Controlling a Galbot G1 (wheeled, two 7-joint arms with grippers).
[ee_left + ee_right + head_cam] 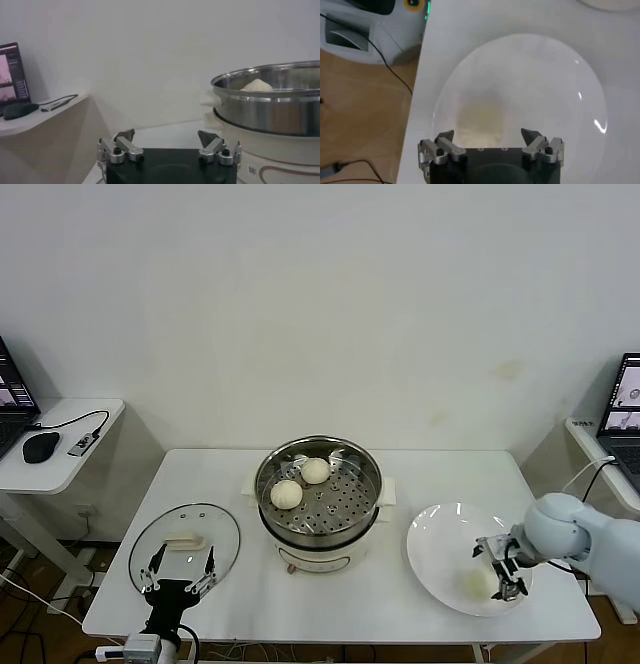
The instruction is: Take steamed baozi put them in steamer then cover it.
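Note:
The steamer stands mid-table with two baozi on its perforated tray. A third baozi lies on the white plate to the right. My right gripper hangs open just over that bun, one finger on each side. In the right wrist view the bun lies between the open jaws of the right gripper, on the plate. My left gripper stays open at the near edge of the glass lid. Its wrist view shows the open left gripper, the steamer and one baozi.
A side table at the left carries a mouse and a laptop. Another laptop stands at the far right. The table's front edge runs close behind both grippers.

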